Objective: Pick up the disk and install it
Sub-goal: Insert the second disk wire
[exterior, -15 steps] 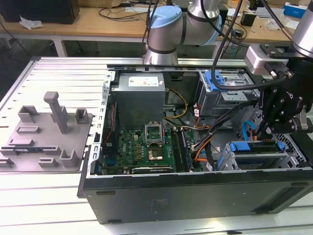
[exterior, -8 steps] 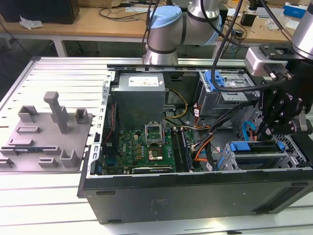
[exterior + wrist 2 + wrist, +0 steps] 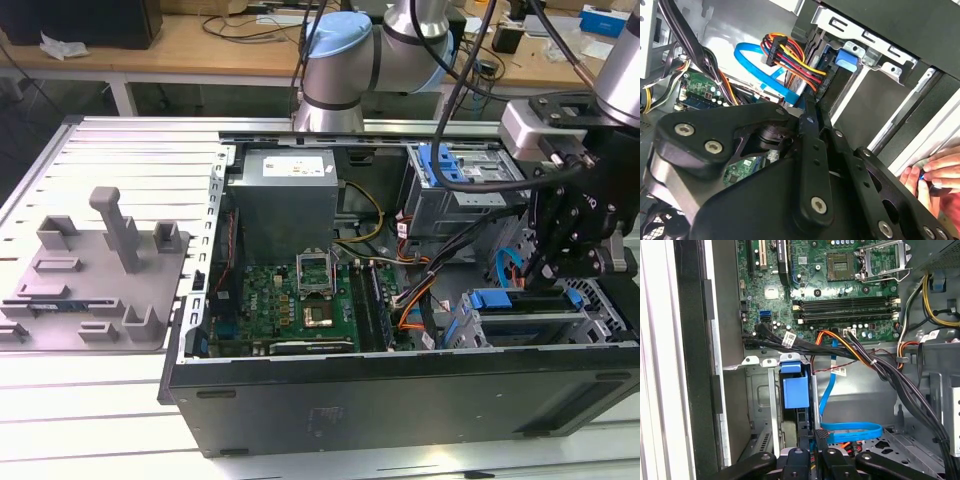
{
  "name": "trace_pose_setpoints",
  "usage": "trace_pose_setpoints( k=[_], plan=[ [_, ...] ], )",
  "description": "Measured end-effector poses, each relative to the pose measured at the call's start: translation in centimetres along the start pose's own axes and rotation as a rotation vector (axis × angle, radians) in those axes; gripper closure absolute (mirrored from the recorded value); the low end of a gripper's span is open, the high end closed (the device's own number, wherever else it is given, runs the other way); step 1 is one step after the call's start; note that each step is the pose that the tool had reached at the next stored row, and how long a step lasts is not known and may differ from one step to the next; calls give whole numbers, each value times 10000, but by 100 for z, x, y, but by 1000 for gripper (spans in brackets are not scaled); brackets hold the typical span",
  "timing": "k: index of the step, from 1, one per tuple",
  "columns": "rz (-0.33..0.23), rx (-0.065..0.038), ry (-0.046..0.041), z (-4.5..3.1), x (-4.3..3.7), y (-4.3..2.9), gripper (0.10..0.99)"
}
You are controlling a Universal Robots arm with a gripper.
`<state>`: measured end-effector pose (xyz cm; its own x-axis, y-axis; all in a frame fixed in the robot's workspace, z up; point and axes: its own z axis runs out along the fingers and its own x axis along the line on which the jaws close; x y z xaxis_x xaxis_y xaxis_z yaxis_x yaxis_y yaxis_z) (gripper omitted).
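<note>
An open computer case [image 3: 400,400] lies on the bench [image 3: 90,420], its green circuit board [image 3: 300,295] exposed. At the exterior view's right the black pincer [image 3: 560,285] reaches down into the drive bay [image 3: 530,325]. The disk [image 3: 796,392], with its blue carrier, sits edge-on in that bay, just ahead of the pincer [image 3: 815,440], whose fingers look closed together near its rear edge. A person's hands hold a small dark object out beyond the case wall.

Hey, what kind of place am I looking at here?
Probably a robotics or electronics lab workbench. An opened desktop computer case lies on a slotted metal table with its motherboard exposed, a robot arm stands behind it, and a wooden bench with cables runs along the back.
</note>
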<state>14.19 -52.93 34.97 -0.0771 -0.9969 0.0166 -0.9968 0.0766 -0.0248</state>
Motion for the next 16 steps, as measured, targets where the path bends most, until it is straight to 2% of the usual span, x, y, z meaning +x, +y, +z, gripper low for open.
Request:
trace_pose_setpoints(
  k=[11, 16],
  plan=[
    [0, -1, 1, 37, 7, -3, 925],
    [0, -1, -2, 76, 7, -2, 925]
  ],
)
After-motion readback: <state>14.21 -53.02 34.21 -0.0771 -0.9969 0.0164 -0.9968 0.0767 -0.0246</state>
